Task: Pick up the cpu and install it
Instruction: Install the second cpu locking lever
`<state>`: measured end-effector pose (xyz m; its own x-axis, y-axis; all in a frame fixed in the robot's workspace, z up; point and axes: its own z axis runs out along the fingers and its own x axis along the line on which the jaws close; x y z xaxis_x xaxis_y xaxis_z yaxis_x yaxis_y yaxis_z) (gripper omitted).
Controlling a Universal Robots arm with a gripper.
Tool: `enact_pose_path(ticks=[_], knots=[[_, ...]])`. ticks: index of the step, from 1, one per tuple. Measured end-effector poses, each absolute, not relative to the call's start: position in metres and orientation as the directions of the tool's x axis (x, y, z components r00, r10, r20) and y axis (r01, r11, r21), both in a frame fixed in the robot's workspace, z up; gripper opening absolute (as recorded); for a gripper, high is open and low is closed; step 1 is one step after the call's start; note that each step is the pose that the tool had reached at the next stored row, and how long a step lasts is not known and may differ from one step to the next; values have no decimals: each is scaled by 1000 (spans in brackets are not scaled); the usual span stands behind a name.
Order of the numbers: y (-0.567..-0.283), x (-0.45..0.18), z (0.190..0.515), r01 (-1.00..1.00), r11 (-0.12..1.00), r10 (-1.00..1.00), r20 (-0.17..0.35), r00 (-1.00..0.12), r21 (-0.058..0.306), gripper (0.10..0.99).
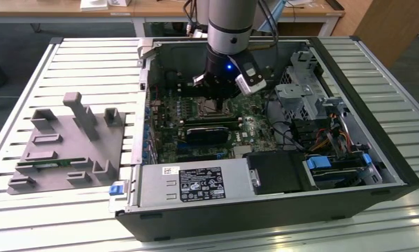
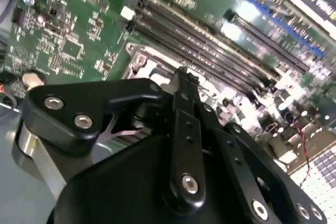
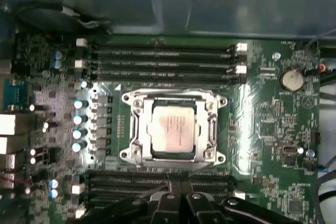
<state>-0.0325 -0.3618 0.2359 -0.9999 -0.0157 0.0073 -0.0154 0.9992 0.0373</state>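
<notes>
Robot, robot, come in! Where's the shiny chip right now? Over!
Pincer above the motherboard, fingers together, holding nothing. Cpu sitting in its socket. Nothing on top of it. Over.

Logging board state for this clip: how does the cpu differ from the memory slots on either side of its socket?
The cpu is a square silver plate; the memory slots are long, narrow and black. The cpu lies inside the metal socket frame, while most of the memory slots look unfilled. The cpu is single; the slots run in parallel rows. Both sit flat on the green motherboard.

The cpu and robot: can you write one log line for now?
cpu: seated in socket | gripper: shut, empty, above motherboard
</notes>
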Motion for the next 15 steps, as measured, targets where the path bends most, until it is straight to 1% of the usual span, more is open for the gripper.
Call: enact_pose_path(ticks=[5, 15], knots=[[-365, -45, 234, -15, 999, -16, 7, -1000, 38, 106], [-365, -48, 216, -16, 999, -16, 8, -1000, 37, 106]])
